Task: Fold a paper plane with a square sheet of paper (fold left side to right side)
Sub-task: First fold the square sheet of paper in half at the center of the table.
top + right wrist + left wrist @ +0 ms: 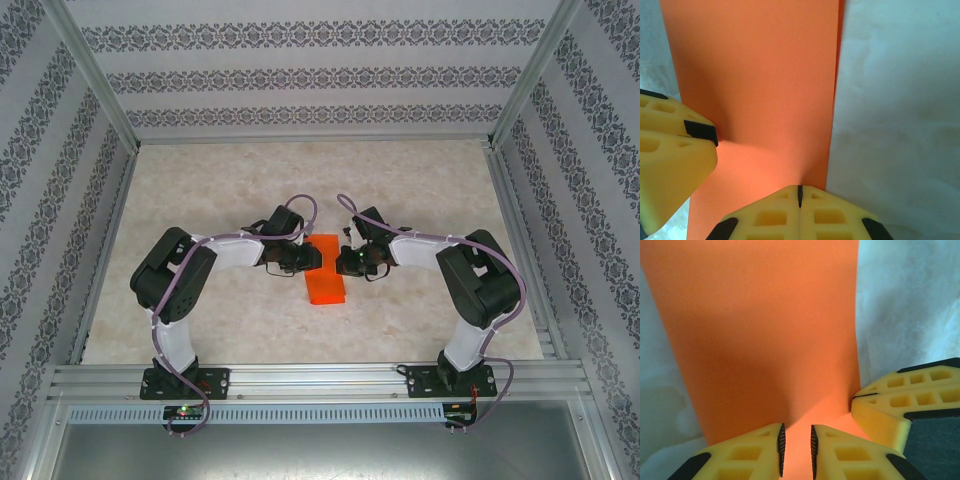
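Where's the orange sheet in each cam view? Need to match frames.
Top external: orange sheet centre, between left pincer and right pincer.
Left wrist: sheet centre-left, top edge down to left pincer.
Right wrist: sheet centre-left, right pincer at its right edge.
Shared landmark: pale marbled table bordering the sheet.

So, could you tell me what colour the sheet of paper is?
The paper is plain bright orange; left wrist view.

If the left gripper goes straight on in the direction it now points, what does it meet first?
The square sheet of paper. In the left wrist view the left gripper points at the orange sheet close ahead of its fingers; whether they touch it already is unclear.
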